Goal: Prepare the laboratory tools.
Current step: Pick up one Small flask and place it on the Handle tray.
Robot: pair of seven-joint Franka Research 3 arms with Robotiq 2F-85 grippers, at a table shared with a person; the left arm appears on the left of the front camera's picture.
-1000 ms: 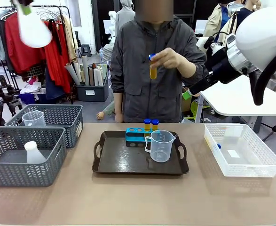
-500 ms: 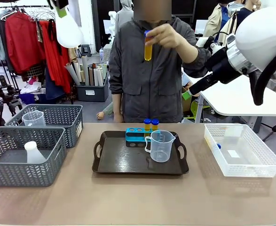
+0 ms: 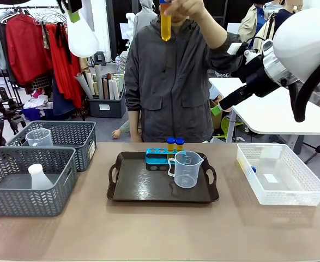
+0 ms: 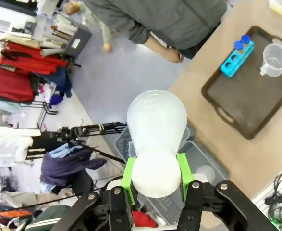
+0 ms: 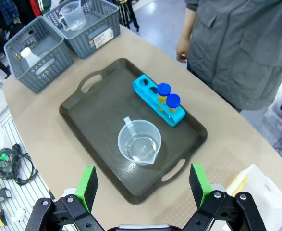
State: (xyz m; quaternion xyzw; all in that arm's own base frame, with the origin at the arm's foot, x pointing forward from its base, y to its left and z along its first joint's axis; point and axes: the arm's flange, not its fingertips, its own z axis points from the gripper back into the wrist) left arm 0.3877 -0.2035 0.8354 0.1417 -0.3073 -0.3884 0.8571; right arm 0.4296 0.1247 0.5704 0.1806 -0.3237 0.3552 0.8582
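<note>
My left gripper (image 4: 156, 173) is shut on the neck of a translucent white conical flask (image 4: 156, 130), held high above the table's left side (image 3: 81, 34). My right gripper (image 5: 143, 186) hangs open and empty above the dark tray (image 5: 92, 115). On the tray stand a clear handled beaker (image 3: 187, 169) and a blue tube rack (image 3: 158, 157) with two blue-capped tubes of yellow liquid (image 3: 175, 144). The person's raised hand holds another yellow tube (image 3: 165, 23) at the picture's top.
Two grey mesh baskets sit at the left: the near one (image 3: 18, 196) holds a second white flask (image 3: 40, 177), the far one (image 3: 72, 134) a second beaker (image 3: 39, 137). A white mesh basket (image 3: 290, 188) at the right holds a blue-capped tube (image 3: 252, 169).
My left gripper has carried the flask to the right. The person's hand has lifted the yellow tube from chest height to the top of the picture. The right arm has stayed still.
</note>
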